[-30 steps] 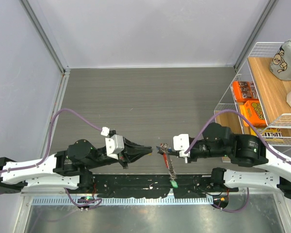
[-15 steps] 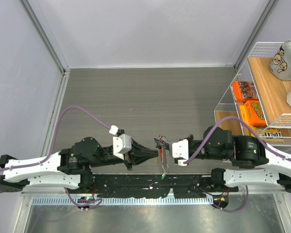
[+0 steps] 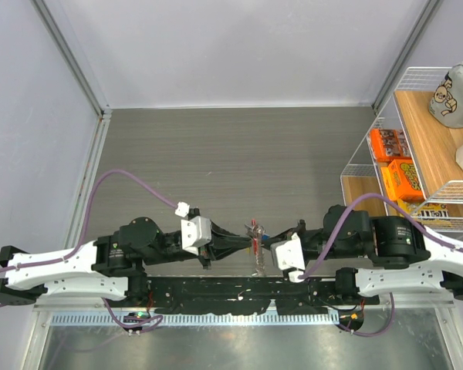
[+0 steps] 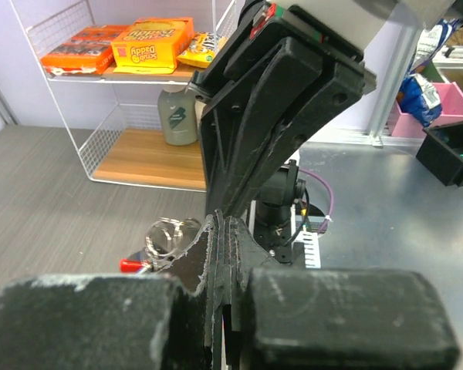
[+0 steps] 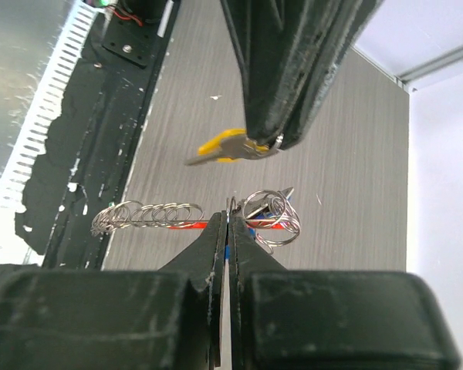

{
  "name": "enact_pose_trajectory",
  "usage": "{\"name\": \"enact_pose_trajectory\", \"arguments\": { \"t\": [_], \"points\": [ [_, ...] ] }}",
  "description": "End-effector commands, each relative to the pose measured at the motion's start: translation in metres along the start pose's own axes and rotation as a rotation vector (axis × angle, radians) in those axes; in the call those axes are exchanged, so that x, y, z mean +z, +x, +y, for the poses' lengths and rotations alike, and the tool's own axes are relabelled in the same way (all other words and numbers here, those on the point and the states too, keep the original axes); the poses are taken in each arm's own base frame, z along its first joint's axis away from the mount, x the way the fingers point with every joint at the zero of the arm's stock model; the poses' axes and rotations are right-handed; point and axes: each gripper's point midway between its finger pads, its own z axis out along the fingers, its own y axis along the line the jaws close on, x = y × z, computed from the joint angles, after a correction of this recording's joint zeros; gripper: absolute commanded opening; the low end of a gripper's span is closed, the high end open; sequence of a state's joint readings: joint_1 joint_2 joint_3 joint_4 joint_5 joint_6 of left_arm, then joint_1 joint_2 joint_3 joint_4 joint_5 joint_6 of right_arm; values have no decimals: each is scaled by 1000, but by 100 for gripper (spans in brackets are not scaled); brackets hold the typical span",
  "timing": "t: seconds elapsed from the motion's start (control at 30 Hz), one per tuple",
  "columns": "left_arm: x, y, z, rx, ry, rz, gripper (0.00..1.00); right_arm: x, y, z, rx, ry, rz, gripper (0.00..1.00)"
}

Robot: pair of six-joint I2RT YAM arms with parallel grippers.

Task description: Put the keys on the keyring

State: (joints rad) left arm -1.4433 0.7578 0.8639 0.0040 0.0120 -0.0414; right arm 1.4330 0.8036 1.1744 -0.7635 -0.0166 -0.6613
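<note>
My right gripper (image 5: 230,210) is shut on the keyring (image 5: 268,216), a cluster of thin metal rings with a short chain (image 5: 147,216) trailing to the left. A red tag (image 5: 191,225) and a bit of blue show behind the rings. My left gripper (image 5: 266,142) faces it from above, shut on a key with a yellow tag (image 5: 228,146) that hangs just clear of the rings. In the top view the two grippers (image 3: 247,243) (image 3: 265,245) meet tip to tip over the table's near edge, with the keyring (image 3: 255,230) between them. The left wrist view shows the rings (image 4: 166,235) beside its shut fingers.
A wire shelf (image 3: 370,166) with orange snack boxes (image 3: 390,144) stands at the right. The black base plate (image 3: 216,297) runs along the near edge under the chain (image 3: 259,266). A bottle (image 4: 177,116) sits on the shelf, and a pink bin (image 4: 447,108) lies beyond.
Both grippers have closed in on each other, the left moving right and the right moving left with the keyring. The chain that hung long now shows shorter.
</note>
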Motion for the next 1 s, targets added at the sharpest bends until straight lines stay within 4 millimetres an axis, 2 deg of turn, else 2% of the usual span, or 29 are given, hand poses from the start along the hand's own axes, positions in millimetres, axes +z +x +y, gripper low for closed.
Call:
{"name": "enact_pose_trajectory", "arguments": {
  "t": [0.0,0.13,0.3,0.53,0.77,0.97],
  "points": [
    [-3,-30,2,83,7,-84,0,-15,-40,-4,-20,-38,-141,5],
    [-3,-29,-7,138,68,-110,0,-22,-56,4,-10,-102,-202,5],
    [-2,-23,-22,211,165,-134,0,-20,-65,12,17,-169,-207,5],
    [-5,-28,-41,241,271,-172,0,-20,-78,15,48,-225,-224,6],
    [-7,-31,-46,250,304,-198,0,-15,-81,20,72,-269,-215,5],
    [-7,-29,-50,258,326,-198,0,-20,-91,22,77,-292,-257,6]
  ]
}}
